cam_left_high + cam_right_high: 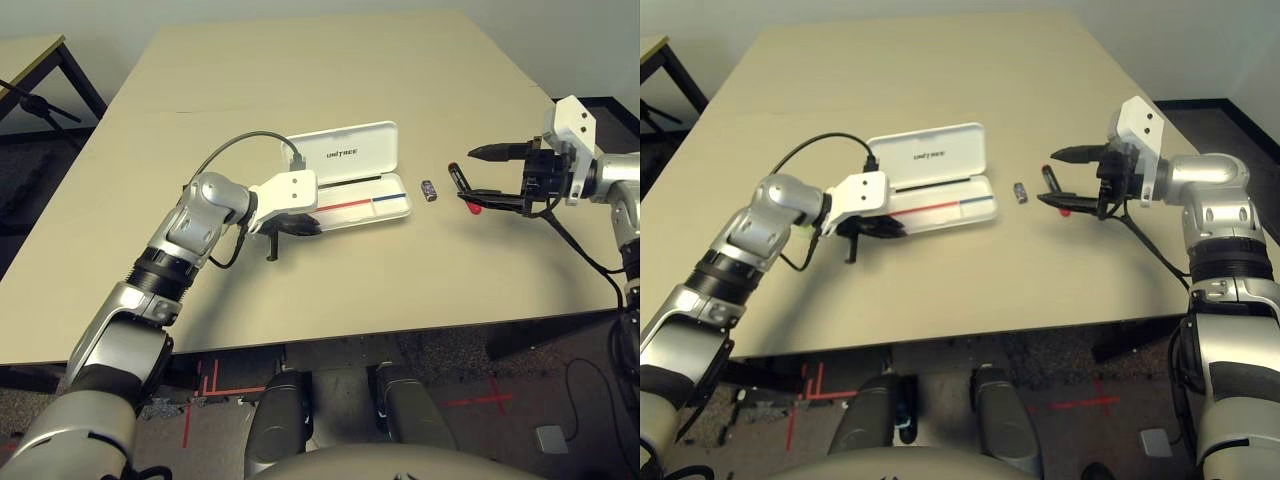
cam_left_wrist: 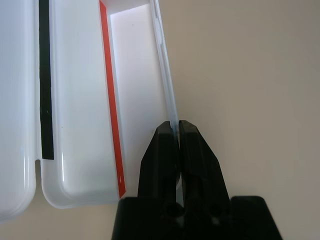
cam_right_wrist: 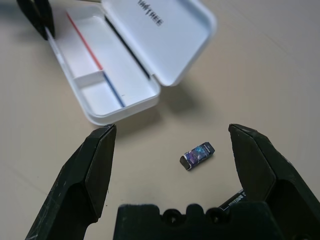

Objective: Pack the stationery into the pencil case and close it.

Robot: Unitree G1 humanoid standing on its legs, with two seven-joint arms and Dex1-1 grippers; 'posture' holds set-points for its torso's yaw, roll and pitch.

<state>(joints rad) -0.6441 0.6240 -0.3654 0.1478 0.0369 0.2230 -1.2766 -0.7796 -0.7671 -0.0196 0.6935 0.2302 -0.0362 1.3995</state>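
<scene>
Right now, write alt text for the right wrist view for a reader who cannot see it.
The right end effector stands open above a small dark block on the beige table. Beyond lies the open white pencil case, its tray empty, while the left end effector pinches the tray's left wall near its far end.

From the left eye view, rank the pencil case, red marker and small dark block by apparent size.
1. Pencil case, open, by far the largest.
2. Red marker, partly hidden by the right gripper, so its full length is unsure.
3. Small dark block, clearly the smallest.
</scene>
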